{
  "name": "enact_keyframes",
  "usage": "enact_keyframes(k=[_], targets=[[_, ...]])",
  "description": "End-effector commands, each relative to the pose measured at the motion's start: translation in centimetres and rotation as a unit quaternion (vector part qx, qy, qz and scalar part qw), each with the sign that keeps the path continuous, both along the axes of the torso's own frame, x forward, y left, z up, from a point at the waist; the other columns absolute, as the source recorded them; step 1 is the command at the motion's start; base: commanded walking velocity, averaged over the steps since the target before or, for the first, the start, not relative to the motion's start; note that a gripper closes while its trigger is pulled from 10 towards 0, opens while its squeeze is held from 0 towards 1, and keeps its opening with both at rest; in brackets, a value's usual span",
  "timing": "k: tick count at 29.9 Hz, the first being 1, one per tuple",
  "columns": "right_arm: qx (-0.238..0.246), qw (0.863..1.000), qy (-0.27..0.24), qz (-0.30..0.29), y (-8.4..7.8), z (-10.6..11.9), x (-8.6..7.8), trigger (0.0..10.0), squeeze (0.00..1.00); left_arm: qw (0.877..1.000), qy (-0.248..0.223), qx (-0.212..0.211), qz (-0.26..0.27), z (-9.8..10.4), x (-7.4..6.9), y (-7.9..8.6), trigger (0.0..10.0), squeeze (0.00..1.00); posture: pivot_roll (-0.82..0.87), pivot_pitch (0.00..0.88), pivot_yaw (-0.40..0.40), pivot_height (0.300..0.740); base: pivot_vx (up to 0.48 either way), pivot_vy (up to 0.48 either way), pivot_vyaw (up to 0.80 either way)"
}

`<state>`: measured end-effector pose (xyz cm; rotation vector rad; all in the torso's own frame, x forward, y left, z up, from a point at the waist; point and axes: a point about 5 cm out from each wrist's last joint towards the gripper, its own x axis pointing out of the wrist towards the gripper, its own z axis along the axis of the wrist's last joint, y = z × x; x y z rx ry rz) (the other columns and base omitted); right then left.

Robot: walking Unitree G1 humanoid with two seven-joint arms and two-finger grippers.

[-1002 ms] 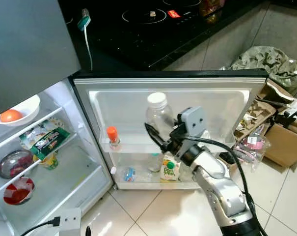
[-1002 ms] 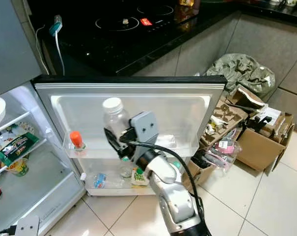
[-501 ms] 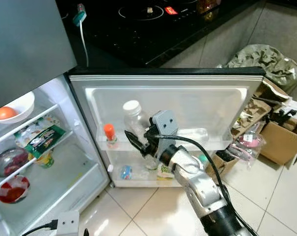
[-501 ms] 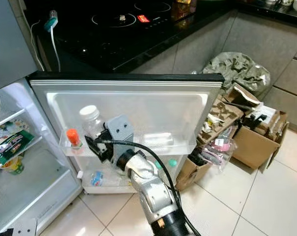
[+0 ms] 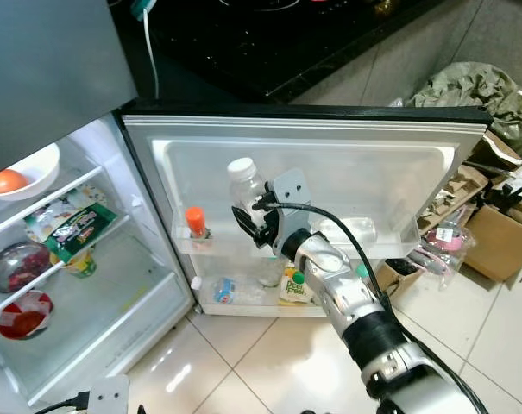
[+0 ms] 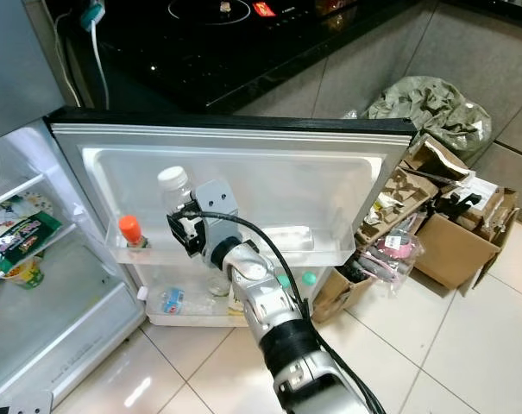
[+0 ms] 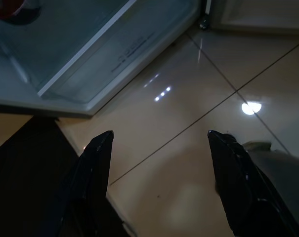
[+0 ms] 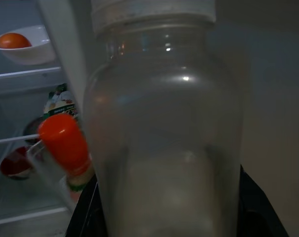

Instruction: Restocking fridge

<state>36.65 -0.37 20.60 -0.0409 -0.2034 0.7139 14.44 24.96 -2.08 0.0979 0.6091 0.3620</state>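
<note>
A clear plastic bottle (image 5: 244,186) with a white cap is held upright above the left part of the open fridge door's upper shelf (image 5: 390,246). My right gripper (image 5: 257,228) is shut on its lower body, which hides the bottle's base. In the right wrist view the bottle (image 8: 164,143) sits between the black fingers (image 8: 82,217). A small orange-capped bottle (image 5: 196,222) stands just left of it in that shelf. My left gripper (image 7: 159,148) hangs open over the floor tiles.
The lower door shelf holds a juice carton (image 5: 296,285) and a small bottle (image 5: 226,291). Fridge shelves carry a bowl with an orange (image 5: 19,177), a snack packet (image 5: 68,228) and bowls. Cardboard boxes (image 5: 502,246) stand on the right.
My right arm has carried the bottle leftward and lower along the door, to beside the orange-capped bottle. The camera view has shifted slightly.
</note>
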Motion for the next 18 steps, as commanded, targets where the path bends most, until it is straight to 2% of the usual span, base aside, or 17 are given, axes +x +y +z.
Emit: enact_keyframes(k=[1, 4, 8, 10, 13, 18], targets=[[0.009, 1.000, -0.013, 0.027, 1.4, 0.5, -0.4, 10.0, 0.00, 1.000, 0.021, -0.003, 0.014, -0.5, -1.2, 0.2, 10.0, 0.00, 0.11, 0.320, -0.039, 0.710, 0.000, 0.000, 0.00], [-0.007, 0.998, -0.024, 0.052, 2.2, 0.9, -0.3, 10.0, 0.00, 1.000, 0.022, -0.001, 0.018, -0.3, -1.6, 0.3, 10.0, 0.00, 0.12, 0.327, -0.041, 0.710, 0.000, 0.000, 0.00], [-0.002, 0.997, -0.027, 0.073, 2.9, 1.1, -0.5, 10.0, 0.00, 1.000, 0.023, 0.000, 0.022, -0.1, -1.9, 0.5, 10.0, 0.00, 0.13, 0.332, -0.039, 0.710, 0.000, 0.000, 0.00], [-0.015, 0.995, -0.014, 0.102, 4.3, 0.3, -1.1, 10.0, 0.00, 0.999, 0.024, 0.003, 0.024, 0.2, -2.2, 0.6, 10.0, 0.00, 0.15, 0.336, -0.036, 0.710, 0.000, 0.000, 0.00], [-0.019, 0.993, -0.005, 0.113, 5.0, -0.4, -1.5, 10.0, 0.00, 0.999, 0.023, 0.005, 0.026, 0.4, -2.4, 0.8, 10.0, 0.00, 0.17, 0.338, -0.035, 0.710, 0.000, 0.000, 0.00], [-0.021, 0.993, -0.007, 0.115, 5.3, -0.4, -1.4, 10.0, 0.00, 0.999, 0.022, 0.013, 0.034, 1.1, -3.0, 1.4, 10.0, 0.00, 0.21, 0.341, -0.036, 0.710, 0.000, 0.000, 0.00]])
